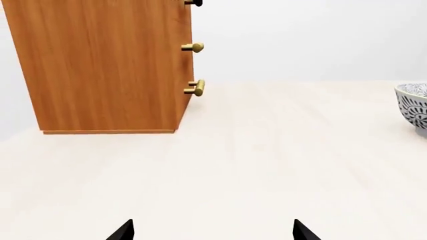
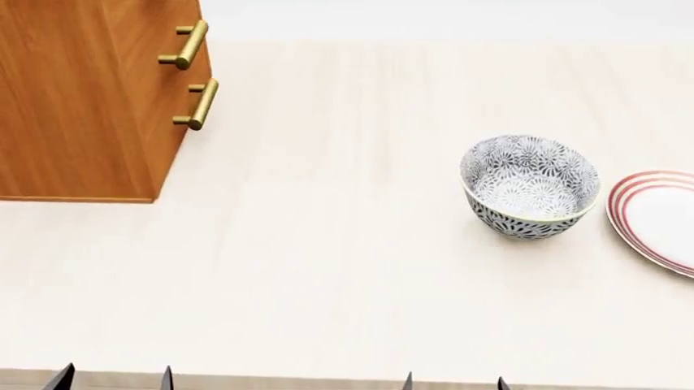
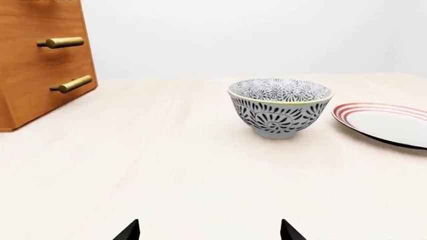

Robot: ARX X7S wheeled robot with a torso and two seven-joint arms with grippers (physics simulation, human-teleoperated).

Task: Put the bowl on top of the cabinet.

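Observation:
The bowl (image 2: 531,185), deep and white with a dense grey-black floral pattern, stands upright on the pale table to the right of centre. It also shows in the right wrist view as the bowl (image 3: 280,107), and its edge as the bowl (image 1: 413,107). The orange-brown cabinet (image 2: 81,97) with brass bar handles (image 2: 197,104) stands at the far left; its top is out of view. My left gripper (image 2: 114,379) and right gripper (image 2: 454,382) sit at the table's near edge, both open and empty, well short of the bowl.
A flat white plate with red rings (image 2: 659,218) lies just right of the bowl, close to it. The pale wooden table (image 2: 325,268) stretches between the cabinet and the bowl. A plain white wall rises behind the table.

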